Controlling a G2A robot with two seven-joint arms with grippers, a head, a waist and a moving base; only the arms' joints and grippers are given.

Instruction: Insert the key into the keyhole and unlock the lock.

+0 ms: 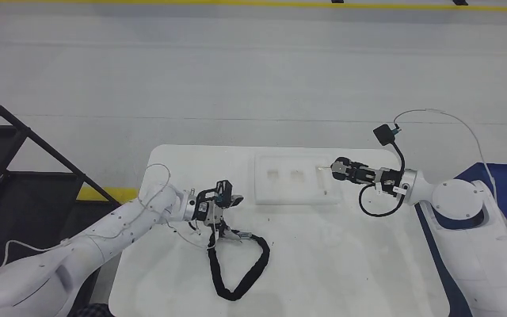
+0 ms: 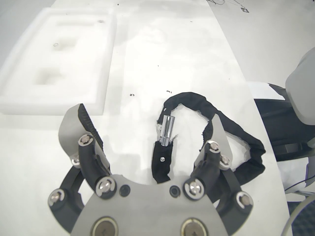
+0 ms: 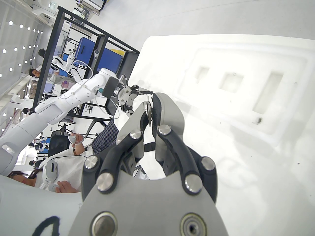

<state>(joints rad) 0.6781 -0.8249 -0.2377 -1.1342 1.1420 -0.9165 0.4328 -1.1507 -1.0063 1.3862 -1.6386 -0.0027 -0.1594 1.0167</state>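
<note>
A black fabric-sleeved chain lock (image 1: 238, 273) lies in a loop on the white table, near the front. Its shiny metal cylinder end (image 2: 166, 129) points up between the fingers of my left gripper (image 2: 150, 124), which is open and straddles it without touching. In the top view my left gripper (image 1: 220, 226) sits over that end of the lock. My right gripper (image 3: 149, 110) is shut on a small flat metal key (image 3: 148, 109). It hangs above the right edge of the foam tray (image 1: 293, 181), well away from the lock, and shows from above as my right gripper (image 1: 336, 169).
The white foam tray (image 2: 49, 57) with shallow rectangular pockets (image 3: 268, 92) lies at the table's back middle, between the two arms. A black frame (image 1: 40, 158) stands off the table's left. The table's front edge (image 2: 246, 79) runs close beside the lock loop.
</note>
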